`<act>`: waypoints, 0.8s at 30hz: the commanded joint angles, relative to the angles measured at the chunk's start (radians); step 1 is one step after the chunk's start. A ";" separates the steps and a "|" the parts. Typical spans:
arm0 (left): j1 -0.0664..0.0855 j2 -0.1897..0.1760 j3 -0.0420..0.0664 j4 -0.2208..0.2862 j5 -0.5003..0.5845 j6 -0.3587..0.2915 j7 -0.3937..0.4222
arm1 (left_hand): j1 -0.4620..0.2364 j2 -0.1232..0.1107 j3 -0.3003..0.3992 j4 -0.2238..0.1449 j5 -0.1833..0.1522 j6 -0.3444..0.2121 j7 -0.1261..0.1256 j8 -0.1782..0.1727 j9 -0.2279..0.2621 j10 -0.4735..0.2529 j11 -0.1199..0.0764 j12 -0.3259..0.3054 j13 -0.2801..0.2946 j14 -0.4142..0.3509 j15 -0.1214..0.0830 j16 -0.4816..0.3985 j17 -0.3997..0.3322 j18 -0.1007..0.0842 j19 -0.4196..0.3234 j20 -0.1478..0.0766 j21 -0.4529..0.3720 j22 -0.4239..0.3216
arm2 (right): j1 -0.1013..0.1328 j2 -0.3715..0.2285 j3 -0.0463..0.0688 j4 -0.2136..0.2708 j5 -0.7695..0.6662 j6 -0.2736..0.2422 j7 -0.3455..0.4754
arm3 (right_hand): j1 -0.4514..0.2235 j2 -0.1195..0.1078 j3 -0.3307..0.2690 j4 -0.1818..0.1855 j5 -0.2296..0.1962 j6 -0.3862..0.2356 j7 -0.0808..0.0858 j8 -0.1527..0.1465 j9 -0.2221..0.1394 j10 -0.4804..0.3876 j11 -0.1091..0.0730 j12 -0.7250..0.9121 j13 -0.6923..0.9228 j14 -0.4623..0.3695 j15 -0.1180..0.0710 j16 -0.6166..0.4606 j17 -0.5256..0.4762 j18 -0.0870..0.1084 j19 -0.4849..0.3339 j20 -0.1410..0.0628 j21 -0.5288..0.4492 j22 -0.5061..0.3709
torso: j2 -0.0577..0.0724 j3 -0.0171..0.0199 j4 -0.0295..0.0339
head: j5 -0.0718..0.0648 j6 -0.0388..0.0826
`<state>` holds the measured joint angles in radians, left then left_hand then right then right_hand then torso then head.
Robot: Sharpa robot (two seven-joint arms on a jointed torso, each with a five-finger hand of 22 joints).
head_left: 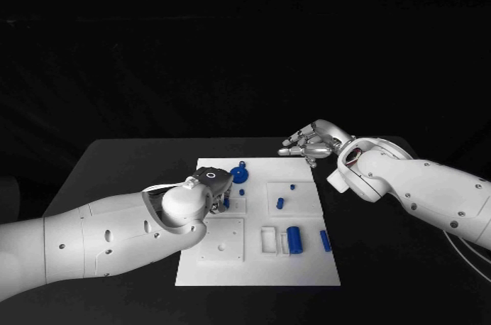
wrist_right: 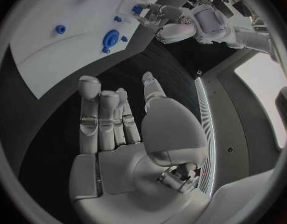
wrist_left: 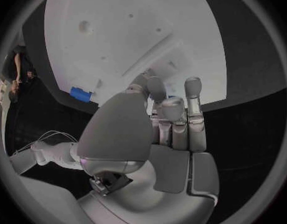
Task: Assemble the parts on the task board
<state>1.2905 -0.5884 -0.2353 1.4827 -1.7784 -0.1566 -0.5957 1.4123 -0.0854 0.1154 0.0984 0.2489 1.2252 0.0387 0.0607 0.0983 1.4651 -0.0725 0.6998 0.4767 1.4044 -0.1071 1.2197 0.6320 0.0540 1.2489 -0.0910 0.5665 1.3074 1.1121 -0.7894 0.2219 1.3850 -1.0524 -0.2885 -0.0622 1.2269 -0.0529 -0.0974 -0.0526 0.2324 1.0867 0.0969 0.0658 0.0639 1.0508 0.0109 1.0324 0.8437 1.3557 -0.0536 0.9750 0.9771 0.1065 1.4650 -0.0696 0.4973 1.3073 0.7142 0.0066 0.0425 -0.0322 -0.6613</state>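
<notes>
Centrally, black table (dark room) bears white task board; right robot hand splayed, left unclear.

The left robot hand and its thick arm lie across the near-left part of the task board, blocking any way in from that side. Just beyond its fingers stand a blue disc and a small peg (close together, little room between). The middle right of the board is crowded: a blue cylinder beside a slim blue bar, with two small blue pieces further back. The right robot hand hovers off the far right corner, fingers spread, holding nothing. The dark surface along the far edge lies open.
</notes>
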 commanded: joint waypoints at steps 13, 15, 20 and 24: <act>-0.005 0.005 -0.004 -0.001 0.021 -0.002 0.027 | 0.015 -0.045 -0.021 0.102 -0.090 0.207 -0.067 0.004 -0.005 0.038 -0.008 -0.013 0.003 -0.006 -0.003 -0.019 -0.020 0.005 0.002 -0.004 -0.018 0.019 | -0.002 0.000 0.000 -0.001 -0.010 0.009 0.004 | 0.002 0.009 0.004 -0.002 0.001 0.003 -0.001 -0.003 -0.001 0.006 -0.002 -0.001 -0.002 0.004 -0.002 -0.007 0.001 0.011 0.031 -0.004 0.000 0.054 | 0.000 0.0013 -0.0005 | -0.002 -0.005; -0.005 0.005 -0.004 -0.001 0.022 0.001 0.028 | 0.024 -0.048 -0.024 0.110 -0.092 0.208 -0.067 0.004 -0.007 0.038 -0.008 -0.016 0.005 -0.008 -0.003 -0.019 -0.021 0.003 0.002 -0.004 -0.021 0.020 | -0.002 0.000 0.000 -0.001 -0.010 0.009 0.004 | 0.002 0.009 0.004 -0.002 0.001 0.003 -0.001 -0.003 -0.001 0.006 -0.002 -0.001 -0.002 0.004 -0.002 -0.007 0.001 0.011 0.031 -0.004 0.000 0.054 | 0.000 0.0009 -0.0004 | -0.002 -0.005; -0.005 0.005 -0.004 0.000 0.024 0.005 0.029 | 0.045 -0.042 -0.016 0.089 -0.076 0.200 -0.064 0.003 -0.010 0.038 -0.006 -0.018 0.006 -0.009 -0.002 -0.019 -0.022 0.003 0.001 -0.004 -0.022 0.020 | -0.002 0.000 0.000 -0.001 -0.010 0.009 0.005 | 0.002 0.009 0.004 -0.002 0.001 0.003 -0.001 -0.003 -0.001 0.006 -0.002 -0.001 -0.002 0.004 -0.002 -0.007 0.001 0.011 0.031 -0.004 0.000 0.054 | 0.000 0.0005 -0.0004 | -0.001 -0.005; -0.005 0.005 -0.004 0.001 0.027 0.004 0.030 | 0.050 -0.039 -0.012 0.078 -0.067 0.196 -0.062 0.003 -0.012 0.038 -0.005 -0.019 0.006 -0.010 -0.002 -0.020 -0.024 0.003 0.002 -0.004 -0.022 0.020 | -0.003 0.000 0.000 -0.001 -0.010 0.009 0.005 | 0.002 0.009 0.004 -0.002 0.001 0.003 -0.001 -0.003 -0.001 0.006 -0.002 -0.001 -0.002 0.004 -0.002 -0.007 0.001 0.011 0.031 -0.004 0.000 0.054 | 0.000 0.0002 -0.0006 | -0.001 -0.006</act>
<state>1.2905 -0.5861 -0.2353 1.4792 -1.7715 -0.1665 -0.5860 1.4516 -0.1300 0.1051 0.1825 0.1768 1.2633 0.0319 0.0647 0.0845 1.4669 -0.0710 0.6870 0.4812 1.4006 -0.1108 1.2035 0.6092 0.0540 1.2488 -0.0911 0.5487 1.3080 1.1103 -0.7898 0.2218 1.3834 -1.0524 -0.2885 -0.0624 1.2269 -0.0529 -0.0974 -0.0526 0.2324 1.0867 0.0969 0.0658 0.0639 1.0508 0.0109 1.0324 0.8427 1.3557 -0.0535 0.9750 0.9769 0.1065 1.4650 -0.0695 0.4973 1.3073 0.7139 0.0073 0.0419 -0.0336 -0.6666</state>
